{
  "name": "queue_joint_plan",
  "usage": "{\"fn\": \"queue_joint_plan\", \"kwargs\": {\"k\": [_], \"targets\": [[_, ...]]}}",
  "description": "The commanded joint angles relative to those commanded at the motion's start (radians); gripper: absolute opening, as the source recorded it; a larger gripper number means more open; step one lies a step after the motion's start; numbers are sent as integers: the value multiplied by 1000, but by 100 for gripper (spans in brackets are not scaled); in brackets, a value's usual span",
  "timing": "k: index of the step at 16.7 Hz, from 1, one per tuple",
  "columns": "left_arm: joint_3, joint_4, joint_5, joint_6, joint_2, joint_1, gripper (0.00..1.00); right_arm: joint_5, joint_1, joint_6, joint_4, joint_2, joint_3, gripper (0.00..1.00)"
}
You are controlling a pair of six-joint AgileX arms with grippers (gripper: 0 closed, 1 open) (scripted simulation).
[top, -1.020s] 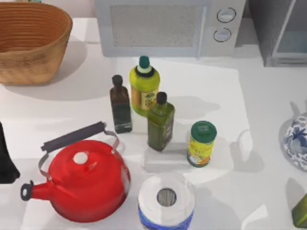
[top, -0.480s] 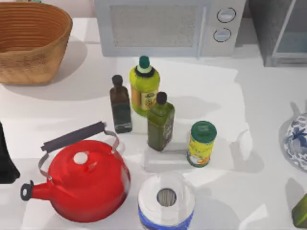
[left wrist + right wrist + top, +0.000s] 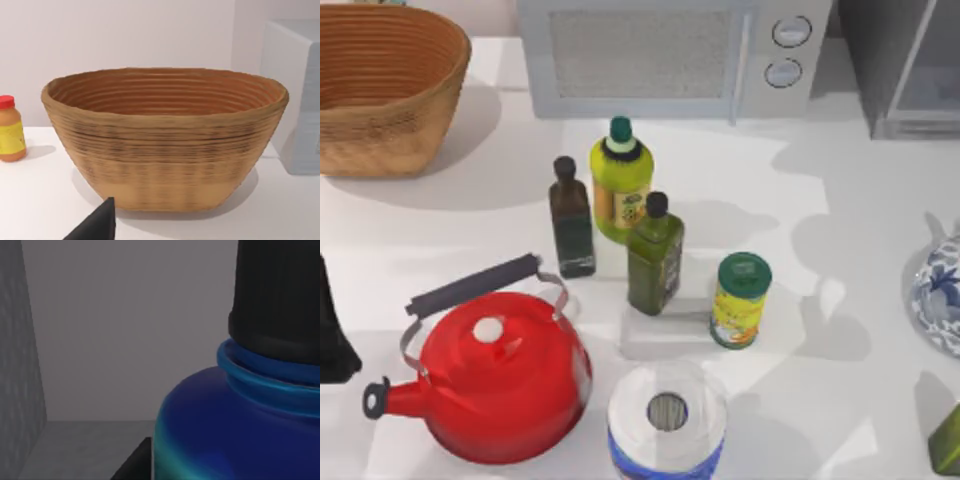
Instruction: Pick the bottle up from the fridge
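The bottle (image 3: 235, 430) is bright blue with a dark ribbed cap and stands very close in the right wrist view. Behind and beside it are the grey inner walls of the fridge (image 3: 125, 330). A dark part of my right gripper (image 3: 134, 464) shows low beside the bottle's body; whether it touches the bottle is unclear. From above, the fridge (image 3: 880, 70) is a grey cabinet at the table's far right corner, with a pale glassy door panel in a light frame. My left arm (image 3: 332, 330) is parked at the table's left edge.
A woven basket (image 3: 390, 90) sits far left, with a light grey microwave (image 3: 660, 60) to its right. Mid-table stand two dark green bottles (image 3: 654, 255), a yellow-green bottle (image 3: 620, 185), a green-lidded can (image 3: 740, 300), a red kettle (image 3: 500, 375) and a paper roll (image 3: 667, 420). A blue-white teapot (image 3: 940, 290) is at the right edge.
A shadow has spread over the table's right part below the fridge, shrinking the lit patch there. No object on the table has moved.
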Motion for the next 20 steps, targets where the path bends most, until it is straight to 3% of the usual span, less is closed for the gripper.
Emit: {"fn": "queue_joint_plan", "kwargs": {"k": [5, 13, 20], "targets": [[0, 0, 0, 0, 0, 0, 100, -13, -10, 1, 38, -56, -75, 0], [0, 0, 0, 0, 0, 0, 100, -54, -50, 4, 166, -247, -434, 0], [0, 0, 0, 0, 0, 0, 100, -59, -47, 4, 181, -272, -451, 0]]}}
